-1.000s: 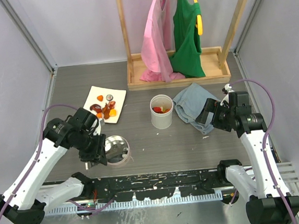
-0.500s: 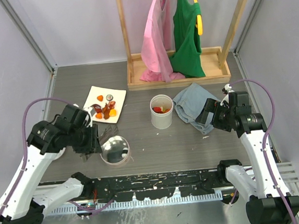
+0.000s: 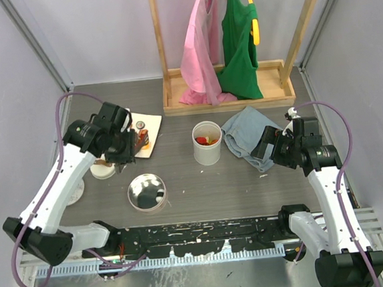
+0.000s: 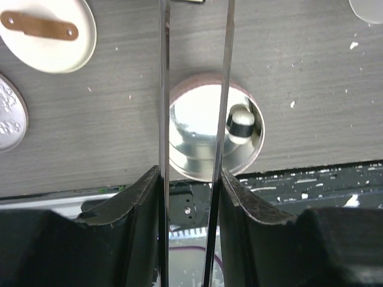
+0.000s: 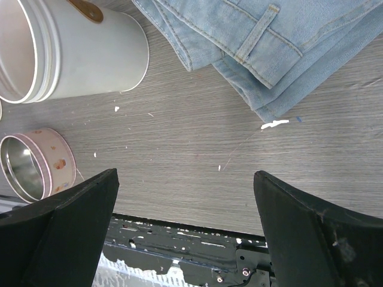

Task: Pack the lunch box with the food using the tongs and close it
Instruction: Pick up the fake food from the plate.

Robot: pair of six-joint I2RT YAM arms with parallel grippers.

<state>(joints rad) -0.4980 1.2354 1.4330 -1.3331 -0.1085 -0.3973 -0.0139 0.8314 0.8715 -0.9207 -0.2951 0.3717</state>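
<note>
My left gripper [image 4: 190, 176] is shut on the tongs [image 4: 164, 89]. Their two thin grey arms run up out of the jaws, slightly apart. In the top view the left gripper [image 3: 129, 147] hovers at the near edge of the white plate [image 3: 123, 118], covering part of the food [image 3: 142, 137], small orange, red and dark pieces. A white cylinder stands open mid-table with red and orange pieces inside. Its white lid with a brown strap [image 4: 48, 33] lies apart on the table. My right gripper [image 5: 185, 179] is open and holds nothing, near the white cylinder [image 5: 90, 51].
The lunch box, a shiny metal tin [image 3: 147, 191], sits near the front edge, seen also as the tin [image 4: 212, 134] below the tongs. Folded jeans [image 3: 244, 133] lie right of the white cylinder. A wooden rack [image 3: 228, 100] with pink and green garments stands at the back.
My left arm has swung away from the metal tin and up to the plate, carrying the tongs. The right arm has not moved.
</note>
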